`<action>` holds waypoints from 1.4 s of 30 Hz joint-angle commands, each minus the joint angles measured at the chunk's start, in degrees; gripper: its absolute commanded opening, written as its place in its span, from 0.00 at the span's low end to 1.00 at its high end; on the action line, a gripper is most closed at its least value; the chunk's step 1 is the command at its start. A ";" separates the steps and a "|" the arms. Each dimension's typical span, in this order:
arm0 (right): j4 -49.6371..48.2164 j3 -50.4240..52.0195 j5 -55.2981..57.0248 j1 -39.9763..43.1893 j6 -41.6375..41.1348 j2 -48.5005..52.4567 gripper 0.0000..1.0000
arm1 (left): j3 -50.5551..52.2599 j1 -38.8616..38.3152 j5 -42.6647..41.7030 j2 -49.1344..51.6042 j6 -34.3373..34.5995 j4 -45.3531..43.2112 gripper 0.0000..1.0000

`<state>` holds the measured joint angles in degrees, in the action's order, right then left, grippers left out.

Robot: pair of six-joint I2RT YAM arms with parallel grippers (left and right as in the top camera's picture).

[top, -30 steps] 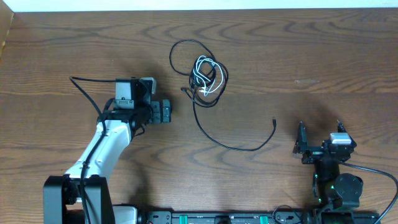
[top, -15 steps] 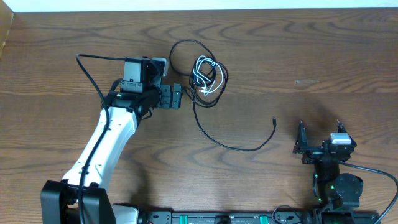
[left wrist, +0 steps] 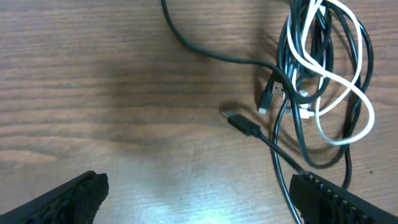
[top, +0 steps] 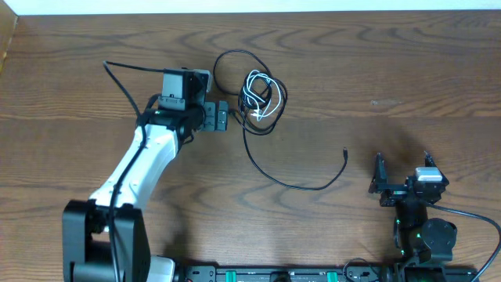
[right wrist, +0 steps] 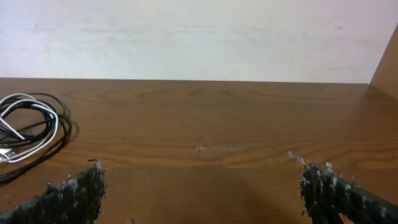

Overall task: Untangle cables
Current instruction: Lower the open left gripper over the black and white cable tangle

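The cables lie tangled at the table's upper middle. The short white cable (top: 251, 84) is looped inside coils of the long black cable (top: 297, 186), whose tail sweeps down and right to a small plug. My left gripper (top: 228, 119) is open just left of the tangle, at its lower edge. In the left wrist view the black cable (left wrist: 205, 53) and white cable (left wrist: 372, 118) lie ahead, a black plug (left wrist: 244, 124) between the wide-open left gripper (left wrist: 199, 205) and the bundle. My right gripper (top: 402, 166) stands open at the lower right, far from the cables.
The brown wooden table (top: 407, 70) ends at a pale wall along the back. In the right wrist view the open right gripper (right wrist: 202, 193) faces bare wood, with the cable bundle (right wrist: 55, 121) at the far left. The left arm's own thick black cord (top: 125, 69) arcs over the table.
My left arm has swung up and to the right, bringing its open gripper next to the tangle. The cables and the right arm have not moved.
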<state>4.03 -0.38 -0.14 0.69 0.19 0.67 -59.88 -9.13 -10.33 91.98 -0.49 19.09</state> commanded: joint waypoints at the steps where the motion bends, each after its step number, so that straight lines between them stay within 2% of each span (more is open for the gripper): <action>1: 0.20 0.09 0.63 0.39 -1.01 -0.37 0.99 | -4.17 -0.59 0.74 2.21 -1.05 -0.15 0.98; 26: 0.20 0.09 0.63 0.39 -1.01 -0.37 0.99 | -6.47 -0.61 0.72 10.97 -1.03 -0.37 0.98; 42: 0.20 0.09 0.63 0.39 -1.01 -0.37 0.99 | -6.36 -0.61 0.70 11.02 -1.01 -1.62 0.98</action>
<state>4.03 -0.38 -0.14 0.69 0.19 0.69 -64.97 -9.56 -10.15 102.43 -0.49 17.54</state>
